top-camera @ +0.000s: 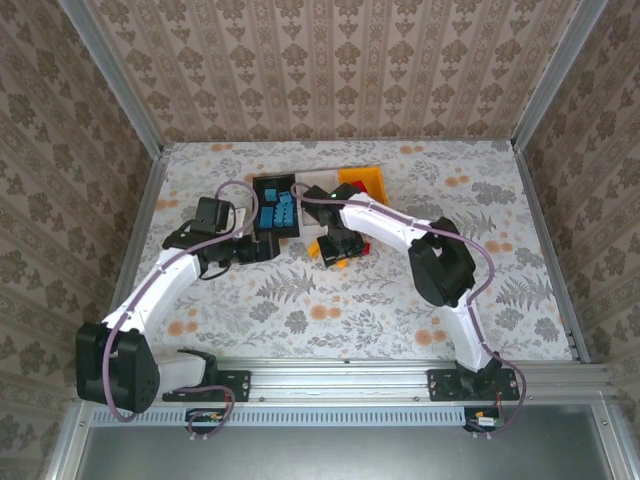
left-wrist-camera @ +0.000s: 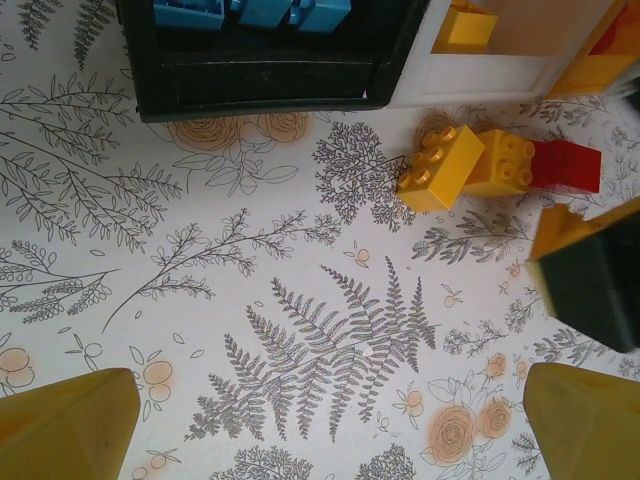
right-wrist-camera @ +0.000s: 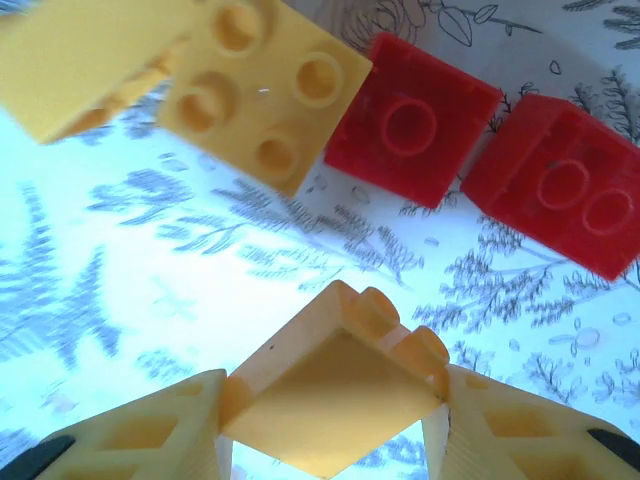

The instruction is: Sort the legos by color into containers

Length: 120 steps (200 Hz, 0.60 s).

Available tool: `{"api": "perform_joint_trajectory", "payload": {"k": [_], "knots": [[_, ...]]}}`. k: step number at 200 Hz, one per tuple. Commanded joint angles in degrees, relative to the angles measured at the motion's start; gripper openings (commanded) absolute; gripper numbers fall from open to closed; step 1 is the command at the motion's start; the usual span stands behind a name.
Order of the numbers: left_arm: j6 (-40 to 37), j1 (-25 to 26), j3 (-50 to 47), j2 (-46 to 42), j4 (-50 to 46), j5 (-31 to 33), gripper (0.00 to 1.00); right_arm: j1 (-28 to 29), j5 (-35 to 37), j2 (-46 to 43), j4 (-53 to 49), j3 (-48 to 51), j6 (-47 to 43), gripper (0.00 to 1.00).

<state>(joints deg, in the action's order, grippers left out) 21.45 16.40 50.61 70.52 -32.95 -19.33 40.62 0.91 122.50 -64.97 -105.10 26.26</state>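
The left gripper (left-wrist-camera: pixel 325 430) hangs with its jaws wide apart before the black bin (left-wrist-camera: pixel 260 80), which holds blue legos (left-wrist-camera: pixel 265 10) toward the table's far edge. Further right, near the table's middle, the right gripper (right-wrist-camera: pixel 335 440) is clamped on an orange brick (right-wrist-camera: pixel 330 385) beside loose red bricks (right-wrist-camera: pixel 415 125). The brick looks light, rigid and slick, so it is probably best pinched across flat opposite sides.

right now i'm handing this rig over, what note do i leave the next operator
Left gripper: open, empty, over the table in front of the black bin.
Right gripper: shut on an orange-yellow brick.
Done: blue bricks in the black bin; another orange-yellow brick in the white bin.
Left: two loose orange-yellow bricks and two red bricks on the table near the bins, plus the held one.
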Motion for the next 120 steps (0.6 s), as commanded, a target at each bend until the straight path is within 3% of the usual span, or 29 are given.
{"api": "perform_joint_trajectory", "payload": {"k": [1,56,120], "knots": [[0.61,-0.41,0.47,0.74,0.67,-0.27,1.00,-1.99,-6.42,-2.81,-0.15,-4.19,2.80,0.47],[-0.73,-1.09,0.57,-0.51,-0.84,-0.13,1.00,-8.89,-21.44,2.90,8.21,-12.85,13.62,0.47],[-2.15,-2.35,-1.70,-4.05,-2.71,-0.86,1.00,-13.30,-24.50,12.21,12.07,-22.40,19.59,0.47]]}}
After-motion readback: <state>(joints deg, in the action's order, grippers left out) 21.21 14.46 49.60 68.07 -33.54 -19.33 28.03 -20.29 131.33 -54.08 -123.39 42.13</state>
